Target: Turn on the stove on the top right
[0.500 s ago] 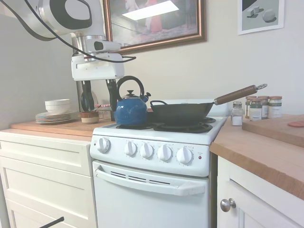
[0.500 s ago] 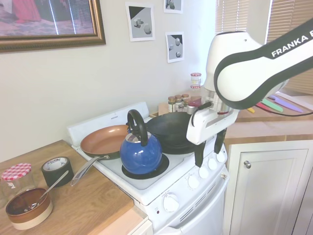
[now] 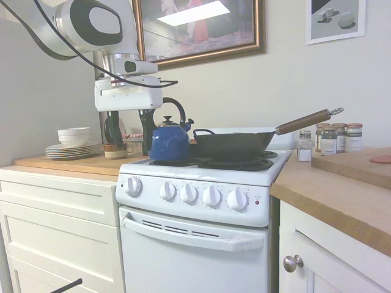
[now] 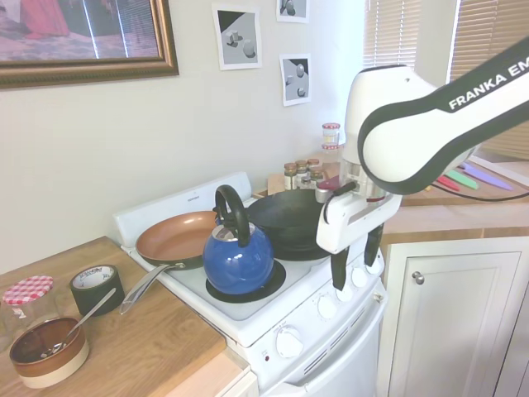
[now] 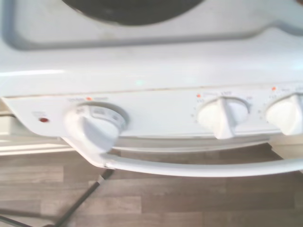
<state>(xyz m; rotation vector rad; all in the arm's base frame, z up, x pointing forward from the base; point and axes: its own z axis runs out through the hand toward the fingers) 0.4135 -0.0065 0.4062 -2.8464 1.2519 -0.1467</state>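
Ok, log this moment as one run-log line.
phase: approach | tool: open, empty, above the knob row | stove: knobs untouched | blue kettle and black wok on burners

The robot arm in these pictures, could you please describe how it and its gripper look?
The arm is glossy white with rounded shells and black joint bands, with FRANKA printed in white on a black band. Black cables loop along it. The gripper has a boxy white body and two slim black fingers.
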